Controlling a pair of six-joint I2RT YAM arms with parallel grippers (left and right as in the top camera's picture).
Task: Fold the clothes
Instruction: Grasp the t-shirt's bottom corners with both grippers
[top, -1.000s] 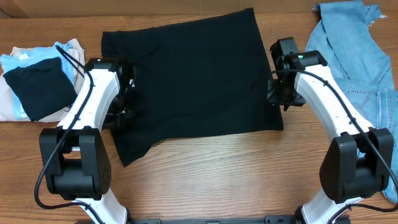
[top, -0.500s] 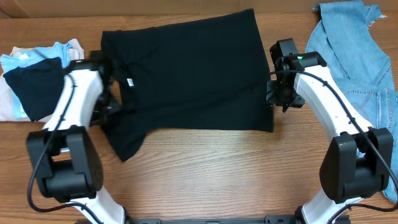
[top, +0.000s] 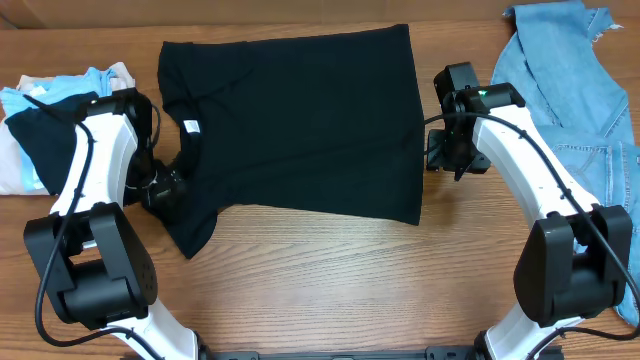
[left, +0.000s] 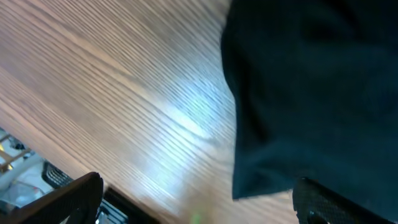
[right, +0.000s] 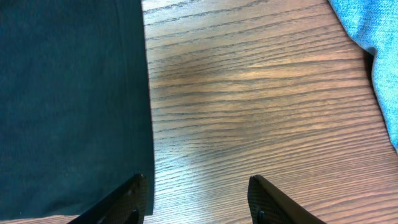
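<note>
A: Fingers first. L side?

B: Left gripper (left: 199, 186) is holding its fingers (left: 81, 196) spread wide and they're pinching nothing. Only bare wood and a corner of the black T-shirt (top: 300, 120) are showing btwn them.

A: R side?

B: Right gripper (right: 196, 186) is keeping its fingers (right: 264, 193) parted too, abt halfway, w/ nothing gripped. One finger is sitting right at the shirt's hem edge; can't tell if it's touching the cloth.

A: Where's each sitting?

B: Left one is hovering just off the shirt's neck end, by the near sleeve. Right one is hovering just beside the hem end, opposite.

A: And the shirt itself?

B: It's lying spread out flat on the table (top: 330, 270), white label (top: 192, 126) showing at the neck. Jeans (top: 570, 80) are lying well beyond its hem end, and folded garments (top: 40, 110) are sitting beyond its neck end.

A: Step?

B: Looks like the laying-out is finishing and no fold is showing yet. I'm guessing the next move is calling for both grippers to be dropping onto the shirt's near edge, pinching one layer each, then carrying it across together.
</note>
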